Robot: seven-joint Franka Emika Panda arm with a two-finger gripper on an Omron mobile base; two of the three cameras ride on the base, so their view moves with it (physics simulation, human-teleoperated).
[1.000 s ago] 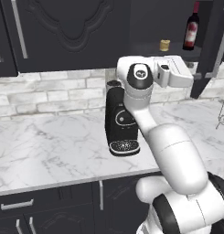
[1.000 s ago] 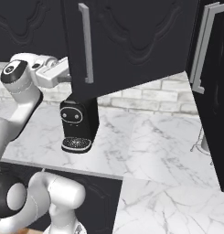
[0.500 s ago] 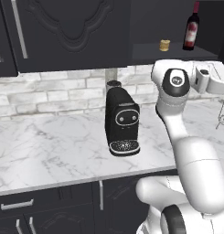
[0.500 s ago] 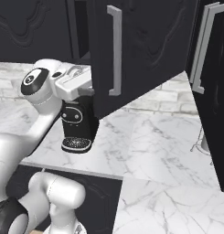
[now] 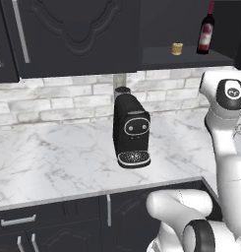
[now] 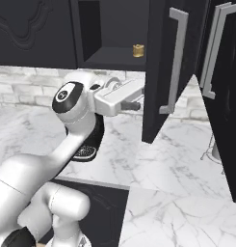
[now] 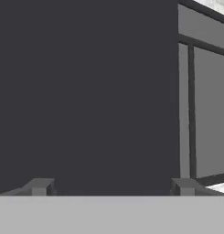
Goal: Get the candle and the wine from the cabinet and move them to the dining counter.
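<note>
We find no readable text, numbers or brand marks anywhere. The wine [image 5: 206, 28] carries a reddish label on the cabinet [image 5: 77, 34] shelf, but its print is too small to read.

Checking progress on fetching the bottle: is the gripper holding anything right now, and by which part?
Nothing is held. The gripper is open and empty, facing the open black cabinet door. The dark glass wine bottle and small gold candle stand on the cabinet shelf.
</note>
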